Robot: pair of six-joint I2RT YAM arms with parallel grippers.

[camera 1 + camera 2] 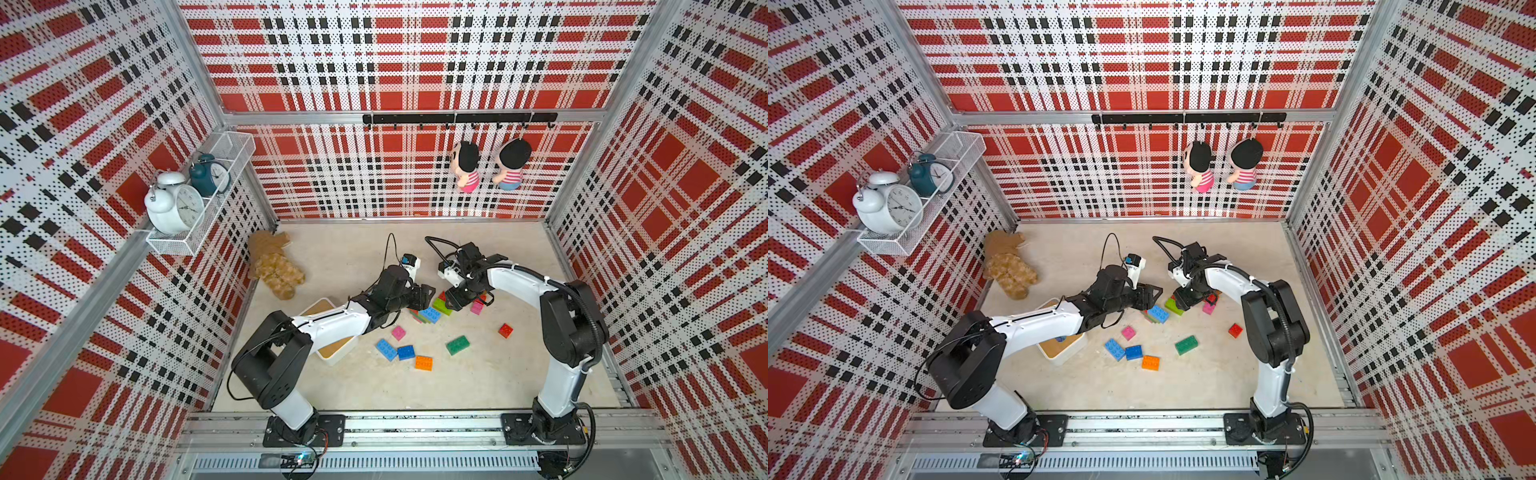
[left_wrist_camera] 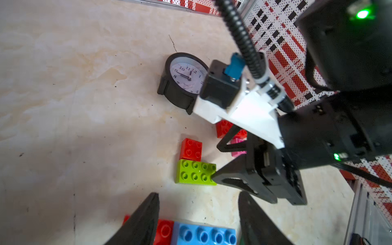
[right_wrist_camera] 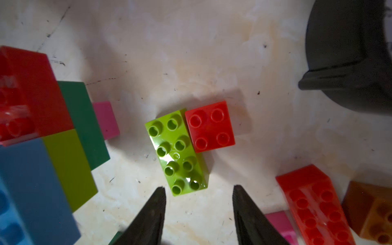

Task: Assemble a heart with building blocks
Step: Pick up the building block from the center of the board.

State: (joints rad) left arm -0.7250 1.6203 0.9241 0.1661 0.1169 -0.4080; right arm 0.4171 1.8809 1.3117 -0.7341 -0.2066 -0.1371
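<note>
A joined stack of bricks (image 1: 428,316) (image 1: 1158,314), light blue and red on top of lime and dark green, lies mid-table. My left gripper (image 2: 198,194) (image 1: 428,293) is open over the stack's blue brick (image 2: 203,234). The stack reaches out past one finger, and no grip on it shows. A loose lime brick (image 3: 178,152) (image 2: 195,172) lies flat beside a small red brick (image 3: 210,126) (image 2: 191,148). My right gripper (image 3: 198,187) (image 1: 455,301) is open with its tips at the lime brick's near end. Only bare table shows between its fingers.
Loose bricks lie toward the front: pink (image 1: 399,332), two blue (image 1: 386,349), orange (image 1: 424,363), green (image 1: 457,345), red (image 1: 505,330). A long red brick (image 3: 318,205) and a black clock (image 2: 184,80) are close by. A white box (image 1: 338,353) sits under my left arm. A teddy bear (image 1: 274,266) lies far left.
</note>
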